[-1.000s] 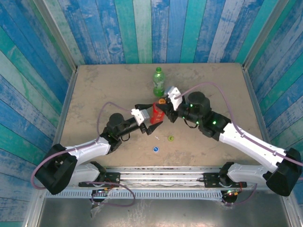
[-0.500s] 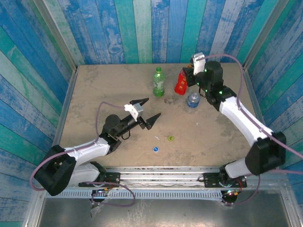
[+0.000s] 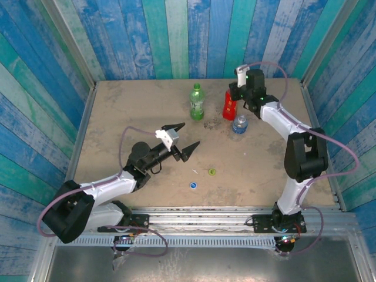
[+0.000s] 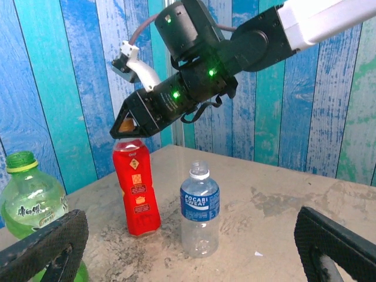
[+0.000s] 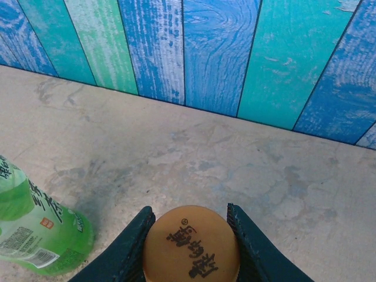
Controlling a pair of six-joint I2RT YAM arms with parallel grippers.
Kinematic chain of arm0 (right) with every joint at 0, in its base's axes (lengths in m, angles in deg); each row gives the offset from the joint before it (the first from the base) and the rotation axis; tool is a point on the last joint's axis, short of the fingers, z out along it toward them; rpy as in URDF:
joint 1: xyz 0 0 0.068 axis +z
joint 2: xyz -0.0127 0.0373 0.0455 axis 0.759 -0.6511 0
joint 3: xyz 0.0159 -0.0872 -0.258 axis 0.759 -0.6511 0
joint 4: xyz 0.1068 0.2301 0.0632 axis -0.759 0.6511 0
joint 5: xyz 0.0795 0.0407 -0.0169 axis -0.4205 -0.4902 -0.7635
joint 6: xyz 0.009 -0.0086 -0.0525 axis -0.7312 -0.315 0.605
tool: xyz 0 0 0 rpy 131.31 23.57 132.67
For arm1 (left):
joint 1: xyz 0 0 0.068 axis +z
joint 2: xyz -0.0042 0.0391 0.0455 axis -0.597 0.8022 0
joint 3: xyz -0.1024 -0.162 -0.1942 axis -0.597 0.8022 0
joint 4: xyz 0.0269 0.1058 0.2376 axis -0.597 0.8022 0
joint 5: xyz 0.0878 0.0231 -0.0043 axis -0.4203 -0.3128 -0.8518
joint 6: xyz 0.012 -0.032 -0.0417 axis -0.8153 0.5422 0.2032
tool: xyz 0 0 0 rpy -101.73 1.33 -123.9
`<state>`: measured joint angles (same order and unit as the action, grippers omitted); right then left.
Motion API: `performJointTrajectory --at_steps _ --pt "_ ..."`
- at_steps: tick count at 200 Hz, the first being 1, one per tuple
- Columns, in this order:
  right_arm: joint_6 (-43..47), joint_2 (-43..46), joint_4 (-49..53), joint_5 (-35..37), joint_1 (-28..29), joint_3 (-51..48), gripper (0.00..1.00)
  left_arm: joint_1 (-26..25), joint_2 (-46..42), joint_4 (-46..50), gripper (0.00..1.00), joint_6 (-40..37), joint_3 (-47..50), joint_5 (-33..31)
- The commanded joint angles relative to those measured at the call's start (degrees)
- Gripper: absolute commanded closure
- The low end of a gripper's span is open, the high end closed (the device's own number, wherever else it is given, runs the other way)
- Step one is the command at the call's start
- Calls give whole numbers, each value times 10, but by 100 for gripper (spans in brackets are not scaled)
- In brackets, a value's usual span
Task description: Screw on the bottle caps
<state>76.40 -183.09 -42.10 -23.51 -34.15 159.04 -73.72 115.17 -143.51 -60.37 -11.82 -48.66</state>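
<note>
The red bottle (image 3: 227, 108), which a second ago sat at mid-bench between the two arms, now stands upright at the far right of the bench (image 3: 129, 106). The right gripper (image 3: 234, 94) has swung back there with it and straightened it from the lean it had half a second ago. The left gripper (image 3: 189, 134) has drawn back a little from where the bottle was and has not shifted since the half-second mark; its jaws are spread wide with nothing between them. The bench is a tan, scuffed slab with darker stains, most of them round the bottles. Walls of painted planks (image 3: 176, 35) in blue, teal and pale green close it in on three sides, and a metal frame (image 3: 194, 214) runs along the near edge. The right jaws are narrowed on the orange cap (image 5: 191, 241), which the left wrist view shows sitting right at the mouth of the red bottle; whether its thread has caught I cannot tell. The green bottle (image 3: 197, 101) stands to the left of the red one, apart from it. The clear bottle (image 3: 239, 124), with its blue label, stands just in front of the red one. The blue cap (image 3: 192, 185) and the yellow-green cap (image 3: 212, 172) lie near each other on the near half of the bench, well apart from the bottles and where they lay a second ago.
</note>
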Motion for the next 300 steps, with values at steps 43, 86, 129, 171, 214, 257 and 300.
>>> performJointTrajectory --at_steps 43,86,129,171,214,257,300 --pt "38 5 20 -21 -1 17 50 2 7 13 6 -16 -9 2" --pt "46 48 21 -19 -1 2 37 2 16 0 6 -17 0 -9" --pt "69 92 24 -39 11 -13 32 2 25 -23 6 -15 20 -34" --pt "88 100 31 -74 55 -6 27 6 62 -81 6 2 58 -64" --pt "80 44 28 -76 112 43 19 7 71 -71 6 -5 56 -70" --pt "61 -45 18 -77 130 118 18 7 84 -74 6 -6 50 -70" --pt "43 -112 18 -82 129 166 28 8 86 -58 6 -22 49 -74"
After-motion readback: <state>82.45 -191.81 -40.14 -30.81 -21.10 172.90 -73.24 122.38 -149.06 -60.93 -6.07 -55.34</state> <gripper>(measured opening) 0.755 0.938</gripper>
